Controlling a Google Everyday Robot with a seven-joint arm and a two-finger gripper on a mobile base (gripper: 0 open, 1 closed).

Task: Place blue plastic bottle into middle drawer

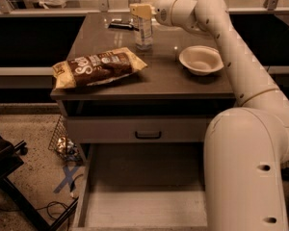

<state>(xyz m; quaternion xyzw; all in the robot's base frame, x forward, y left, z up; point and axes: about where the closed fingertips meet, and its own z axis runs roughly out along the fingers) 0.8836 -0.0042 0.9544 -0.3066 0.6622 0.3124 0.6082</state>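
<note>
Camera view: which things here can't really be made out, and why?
- Gripper, over the blue plastic bottle's top: covers it, so the hold is unclear.
- Middle drawer: front cut off by the bottom edge, right side behind the robot's body.
- Flat dark item behind the bottle: too small to identify.

One high view (near the arm's base [245, 172]), facing table [183, 83], end effector [141, 11] far back

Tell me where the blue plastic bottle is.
In the camera view, the blue plastic bottle stands far back on the table, beyond the chip bag, left of the bowl, the gripper at its top.
</note>
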